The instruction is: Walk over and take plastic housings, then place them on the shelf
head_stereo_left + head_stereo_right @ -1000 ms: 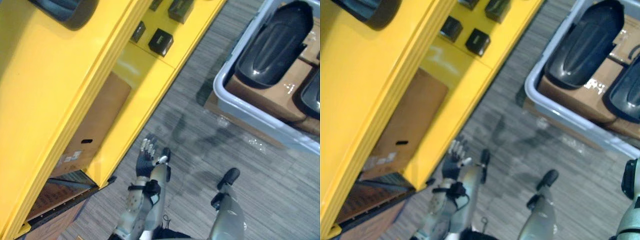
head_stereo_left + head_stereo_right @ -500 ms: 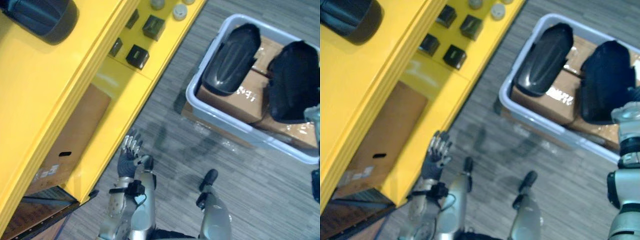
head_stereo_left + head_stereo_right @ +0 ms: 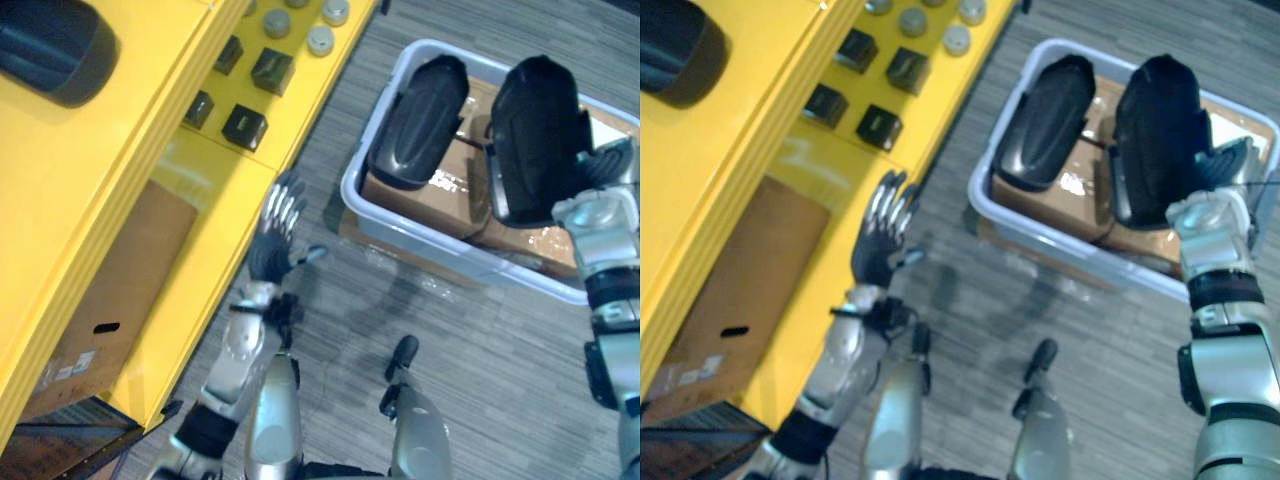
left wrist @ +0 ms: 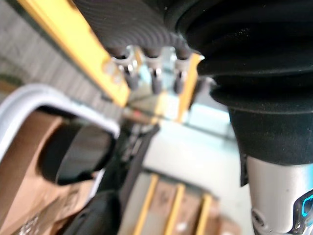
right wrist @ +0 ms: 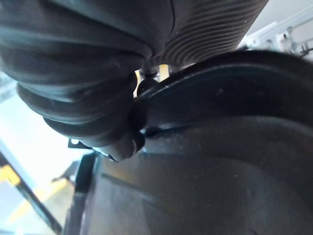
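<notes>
While my right hand [image 3: 1223, 165] sits against the far edge of the right housing [image 3: 535, 135], I cannot tell from its own wrist view whether it has a hold: the dark cover is pressed up to the black rim and the rest is hidden. My judgement is that the take is only starting, so I want the hand seated well round that rim before lifting, and the lift should go straight up out of the tub [image 3: 349, 187] so the shell does not catch the tub's wall or knock its neighbour. The smooth, curved shell looks likely to slip from a shallow hold. My left hand [image 3: 272, 255] is raised on the shelf side of the tub, clear of it, fingers straight and spread, holding nothing; bringing it to the housing's near edge would steady the carry. The pale tub stands on the floor and holds cardboard boxes [image 3: 420, 195], with the left housing [image 3: 418, 122] and the right housing lying side by side on top of them. Beside the tub is the yellow shelf [image 3: 120, 150], where small black boxes [image 3: 243, 126] and grey round caps [image 3: 320, 40] sit on the level nearest the tub, and another dark housing [image 3: 50, 50] lies farther from the tub.
</notes>
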You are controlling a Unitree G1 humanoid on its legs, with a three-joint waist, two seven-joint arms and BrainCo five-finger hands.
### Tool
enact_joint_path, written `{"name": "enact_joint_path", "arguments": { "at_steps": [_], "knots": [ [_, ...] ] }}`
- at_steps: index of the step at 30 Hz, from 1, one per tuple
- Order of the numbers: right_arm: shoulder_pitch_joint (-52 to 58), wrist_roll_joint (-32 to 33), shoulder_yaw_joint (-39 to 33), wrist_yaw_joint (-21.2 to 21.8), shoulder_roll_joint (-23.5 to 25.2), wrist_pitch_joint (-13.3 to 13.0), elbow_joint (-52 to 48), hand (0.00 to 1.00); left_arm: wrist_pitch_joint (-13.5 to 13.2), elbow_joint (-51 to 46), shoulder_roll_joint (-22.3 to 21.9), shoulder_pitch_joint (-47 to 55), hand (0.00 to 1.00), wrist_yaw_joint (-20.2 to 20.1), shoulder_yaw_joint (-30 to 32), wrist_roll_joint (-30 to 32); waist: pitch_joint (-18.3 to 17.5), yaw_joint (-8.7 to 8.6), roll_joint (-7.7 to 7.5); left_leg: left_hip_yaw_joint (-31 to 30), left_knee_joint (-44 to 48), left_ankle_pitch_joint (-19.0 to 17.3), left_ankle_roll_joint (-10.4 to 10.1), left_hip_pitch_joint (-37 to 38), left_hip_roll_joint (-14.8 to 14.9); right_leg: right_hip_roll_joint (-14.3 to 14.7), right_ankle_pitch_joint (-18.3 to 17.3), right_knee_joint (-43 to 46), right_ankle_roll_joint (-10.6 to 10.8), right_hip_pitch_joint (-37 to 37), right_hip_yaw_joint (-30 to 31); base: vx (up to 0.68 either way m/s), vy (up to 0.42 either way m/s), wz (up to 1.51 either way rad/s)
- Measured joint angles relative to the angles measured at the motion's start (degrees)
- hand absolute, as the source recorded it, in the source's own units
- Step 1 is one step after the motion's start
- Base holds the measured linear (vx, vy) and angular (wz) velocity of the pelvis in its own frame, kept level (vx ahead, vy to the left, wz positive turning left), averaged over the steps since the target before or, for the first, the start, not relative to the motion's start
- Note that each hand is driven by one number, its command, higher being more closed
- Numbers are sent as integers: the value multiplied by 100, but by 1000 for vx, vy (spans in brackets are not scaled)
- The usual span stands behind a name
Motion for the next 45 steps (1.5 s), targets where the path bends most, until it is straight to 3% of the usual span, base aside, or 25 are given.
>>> {"name": "enact_joint_path", "arguments": {
  "at_steps": [3, 8, 15, 20, 30, 33, 38, 45],
  "knots": [
    [-323, -152, 1, -263, 71, -21, -114, 100, 523, 551, 12, -559, 0, 24, 22, -396, 0, -95, -1, 121, -16, 0, 0, -9, 23, 17, 49, -3, -14, -122, 147, 9, 11, -19],
    [-733, -485, 17, -480, 84, -177, -229, 100, 943, 1098, 80, -1190, 0, -29, 39, -591, 1, -269, -1, 221, -22, 0, 0, 17, 39, 22, 74, -3, -11, -171, 233, 3, 9, -10],
    [-1057, -605, 276, -683, 92, -757, -604, 100, 1545, 1871, 301, -2090, 0, -237, 7, -1379, 11, -461, -19, 482, -84, -1, 1, 229, 63, 52, 202, -140, -3, -137, 495, -6, 9, -17],
    [-1056, -824, 384, -713, 147, -1066, -910, 100, 1608, 2037, 311, -2281, 0, -270, 15, -1844, 6, -617, -62, 615, -162, -7, -7, 525, 100, 87, 226, -206, -10, 65, 590, 0, 5, -14],
    [-598, -1298, 534, -775, 397, -1914, -1617, 100, 1714, 2037, 345, -2625, 0, -350, -4, -2508, -22, -705, -217, 707, -400, 38, -76, 980, 174, 182, 234, -393, -18, 441, 615, -8, 1, -3],
    [-311, -1465, 675, -770, 534, -2110, -1899, 100, 1719, 2054, 336, -2765, 0, 14, -57, -2459, -72, -735, -310, 724, -421, 38, -78, 1013, 182, 196, 236, -407, -19, 458, 616, 7, 5, -1],
    [67, -1663, 774, -767, 712, -2389, -2189, 100, 1745, 2433, 307, -2901, 0, 409, -44, -2386, -74, -727, -315, 752, -496, 39, -79, 1172, 181, 201, 238, -427, -21, 584, 621, 13, 27, -1],
    [305, -1748, 904, -657, 932, -2733, -2510, 100, 1746, 2845, 284, -2900, 0, 588, 17, -2404, -144, -739, -438, 768, -508, 40, -86, 1201, 198, 234, 237, -531, -24, 637, 624, -4, 3, 0]
  ]
}}
